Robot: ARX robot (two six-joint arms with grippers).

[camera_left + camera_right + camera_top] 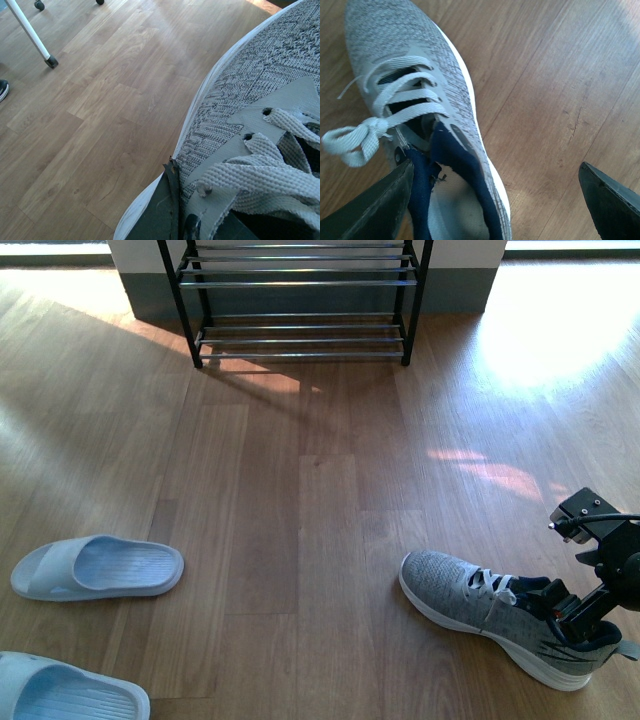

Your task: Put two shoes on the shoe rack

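One grey knit sneaker (500, 612) lies on the wood floor at the front right, toe pointing left. My right gripper (565, 615) is open over its heel opening. In the right wrist view the sneaker (415, 65) shows its navy lining, and my right gripper (495, 165) straddles the heel side, one finger (375, 205) by the lining and the other over bare floor. My left gripper (200, 220) is shut on the other grey sneaker (250, 75) near its laces; neither shows in the front view. The shoe rack (300, 282) stands at the far centre with nothing on its bars.
Two pale blue slippers (100, 567) (65, 695) lie at the front left. In the left wrist view a white furniture leg (35, 37) with a black foot stands on the floor, with a dark shoe tip (2, 90) at the edge.
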